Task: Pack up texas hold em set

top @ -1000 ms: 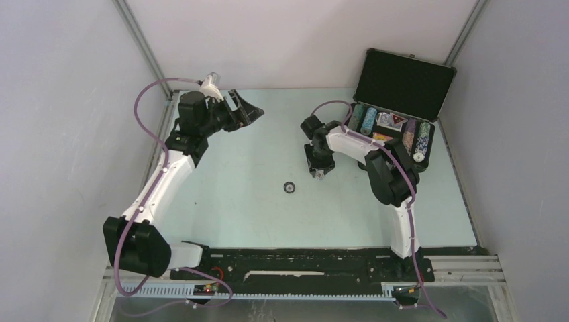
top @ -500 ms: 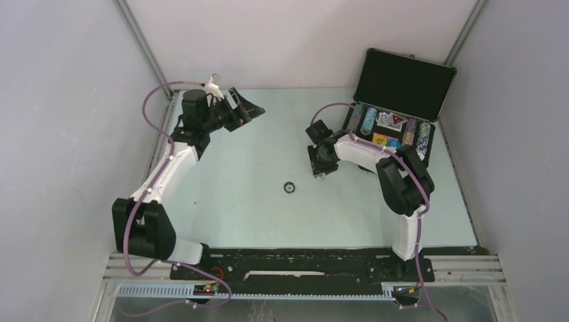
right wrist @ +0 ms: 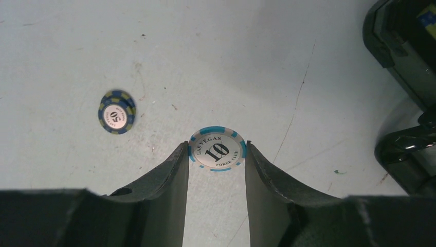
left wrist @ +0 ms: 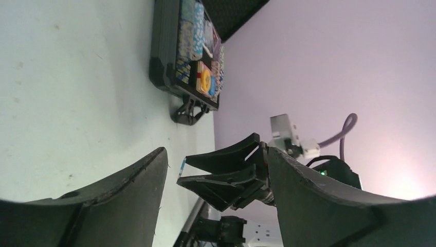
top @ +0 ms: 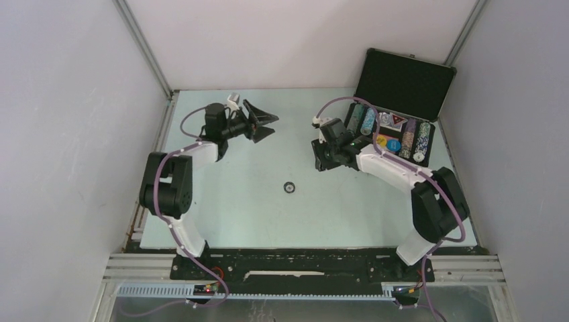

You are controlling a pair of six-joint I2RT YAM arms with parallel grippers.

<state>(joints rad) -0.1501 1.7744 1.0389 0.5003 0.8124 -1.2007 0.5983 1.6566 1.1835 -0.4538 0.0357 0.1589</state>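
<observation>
The black silver-trimmed briefcase (top: 429, 144) lies open at the back right, lid (top: 404, 84) upright, with rows of striped chips (top: 368, 121) and a yellow disc (top: 381, 141) inside. My right gripper (top: 319, 159) hovers just left of the case, shut on a white and light-blue "10" chip (right wrist: 217, 149) pinched by its rim between the fingertips (right wrist: 180, 159). In the left wrist view that chip (left wrist: 181, 168) shows edge-on. A blue and yellow "50" chip (top: 290, 187) lies flat on the table (right wrist: 116, 111). My left gripper (top: 263, 125) is open and empty at the back centre-left, facing the right gripper.
The case's corner (right wrist: 401, 41) sits close to the right of my right gripper. In the left wrist view the case (left wrist: 167, 51) lies beyond, with its handle (left wrist: 189, 110) at the near side. Grey walls and a metal frame post (top: 144, 47) close in the pale green table (top: 235, 201).
My left arm has folded in and its open gripper has moved right toward the table's centre. My right gripper has risen, keeping the "10" chip.
</observation>
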